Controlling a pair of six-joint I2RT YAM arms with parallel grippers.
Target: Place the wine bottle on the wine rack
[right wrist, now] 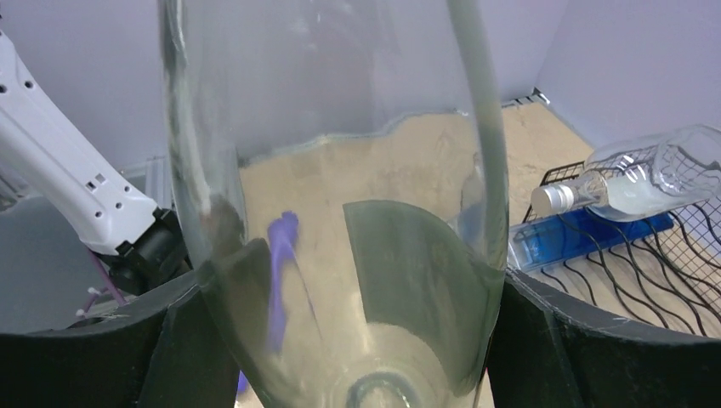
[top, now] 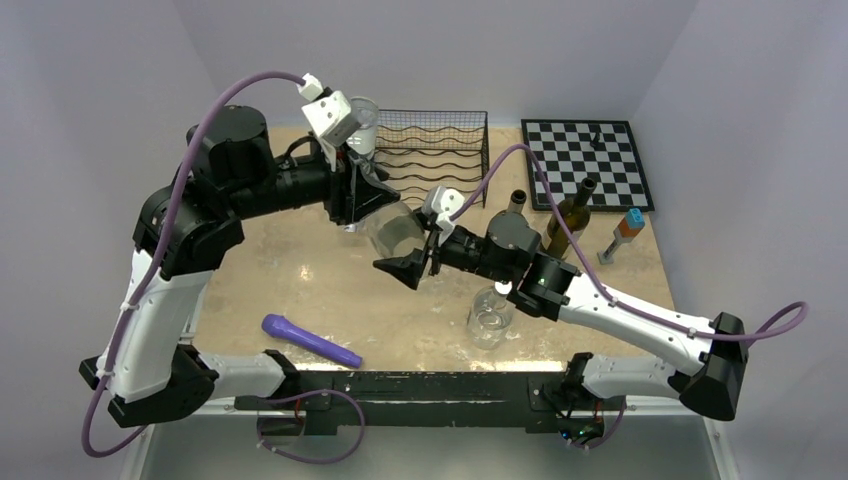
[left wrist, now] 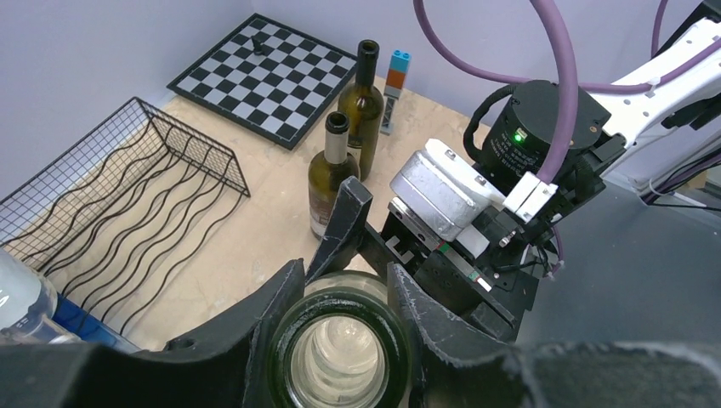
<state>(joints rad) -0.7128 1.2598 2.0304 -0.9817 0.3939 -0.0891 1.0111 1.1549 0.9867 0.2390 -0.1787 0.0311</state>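
Note:
A clear glass wine bottle [top: 392, 228] hangs above the table between both arms. My left gripper [top: 358, 205] is shut on its neck; in the left wrist view the open bottle mouth [left wrist: 340, 348] sits tight between the black fingers [left wrist: 255, 323]. My right gripper [top: 408, 262] has its jaws against both sides of the bottle's wide body [right wrist: 340, 212], near the base. The black wire wine rack [top: 435, 150] stands at the back, just behind the bottle. It also shows in the left wrist view [left wrist: 127, 204] and the right wrist view [right wrist: 663, 263].
A clear bottle with a blue label [right wrist: 646, 174] lies in the rack's left end. Two dark bottles [top: 570, 215] [top: 517, 203] stand right of the rack, near a chessboard [top: 590, 160] and a blue-orange block [top: 625, 232]. A glass jar [top: 490, 318] and a purple object [top: 310, 340] lie in front.

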